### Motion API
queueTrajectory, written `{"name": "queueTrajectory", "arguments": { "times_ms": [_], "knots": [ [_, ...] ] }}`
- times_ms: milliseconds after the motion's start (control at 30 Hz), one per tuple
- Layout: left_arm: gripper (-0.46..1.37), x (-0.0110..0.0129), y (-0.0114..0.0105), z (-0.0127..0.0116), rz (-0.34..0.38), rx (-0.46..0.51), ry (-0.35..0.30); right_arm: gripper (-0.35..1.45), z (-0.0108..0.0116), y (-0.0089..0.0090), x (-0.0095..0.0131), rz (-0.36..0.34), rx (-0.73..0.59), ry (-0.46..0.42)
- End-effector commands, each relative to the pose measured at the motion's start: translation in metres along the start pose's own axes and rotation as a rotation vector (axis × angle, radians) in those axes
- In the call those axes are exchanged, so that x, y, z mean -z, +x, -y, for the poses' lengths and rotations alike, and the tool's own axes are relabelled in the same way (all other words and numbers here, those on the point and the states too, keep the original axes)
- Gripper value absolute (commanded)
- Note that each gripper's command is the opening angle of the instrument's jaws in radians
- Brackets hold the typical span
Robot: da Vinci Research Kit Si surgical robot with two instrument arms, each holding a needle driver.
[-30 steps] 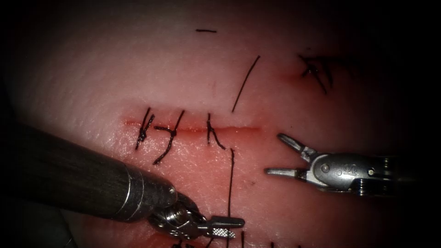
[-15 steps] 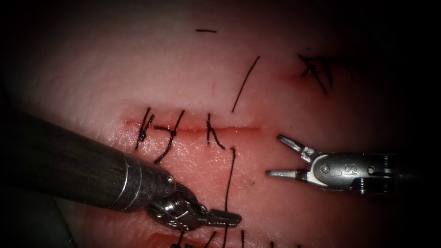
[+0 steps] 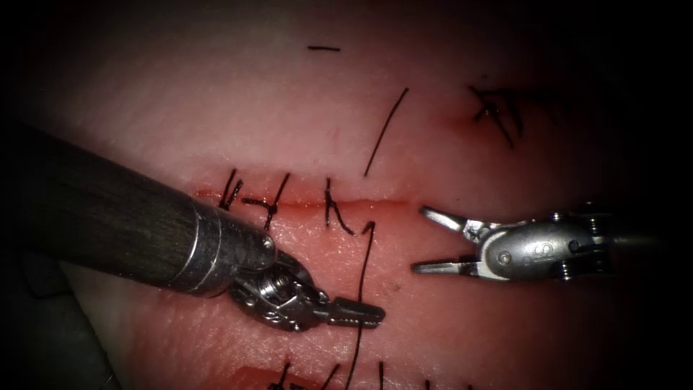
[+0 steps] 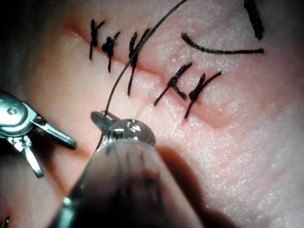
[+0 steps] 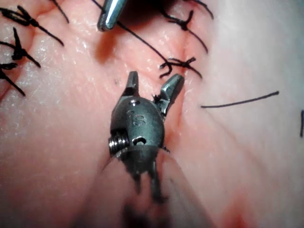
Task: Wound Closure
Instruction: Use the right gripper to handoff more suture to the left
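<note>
Your left hand [image 3: 359, 313] is clamped on the thread [image 3: 363, 289]; your right hand [image 3: 426, 240] gapes wide, holding nothing.
The thread climbs to the cut [image 3: 361, 204] in the tissue [image 3: 289, 123]; no needle is apparent.

tissue [image 3: 216, 108] – moist, glossy, grainy | grippers [image 3: 426, 242] – shiny metal | thread [image 3: 361, 303] – matt blk

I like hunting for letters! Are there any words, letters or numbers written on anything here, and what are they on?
"IS": stamped on the grey metal body of the right arm's tool, just behind its open jaws; in the endoscope view it reads sideways.
The shiny steel left arm's tool has letters stamped on its body too; the pale pink tissue and the black thread carry no writing.
</note>
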Motion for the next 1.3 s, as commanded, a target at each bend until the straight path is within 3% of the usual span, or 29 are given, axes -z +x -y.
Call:
{"name": "queueTrajectory", "arguments": {
  "times_ms": [33,233,600,833,1033,1100,1133,1300],
  "knots": [
    [-0.35,0.0000,0.0000,0.0001,-0.002,0.003,-0.002,0.98,-0.0002,0.0001,-0.0003,-0.017,0.036,-0.011],
    [-0.35,0.0000,-0.0003,0.0008,-0.016,0.008,0.012,0.91,0.0001,0.0004,-0.0014,-0.067,0.110,-0.030],
    [-0.35,0.0001,-0.0008,0.0019,-0.031,0.017,0.021,0.90,0.0018,0.0007,-0.0054,-0.126,0.162,0.019],
    [-0.35,0.0001,-0.0008,0.0022,-0.033,0.020,0.026,0.86,0.0023,0.0009,-0.0064,-0.153,0.189,0.028],
    [-0.35,0.0002,-0.0008,0.0022,-0.033,0.025,0.026,0.47,0.0023,0.0008,-0.0061,-0.155,0.195,0.030],
    [-0.35,0.0002,-0.0008,0.0021,-0.033,0.025,0.026,0.09,0.0023,0.0008,-0.0060,-0.156,0.195,0.031],
    [-0.35,0.0002,-0.0008,0.0021,-0.033,0.025,0.026,-0.35,0.0024,0.0008,-0.0059,-0.157,0.201,0.031],
    [-0.35,0.0001,-0.0007,0.0021,-0.033,0.025,0.032,-0.35,0.0024,0.0009,-0.0059,-0.151,0.200,0.018]
  ]
}}
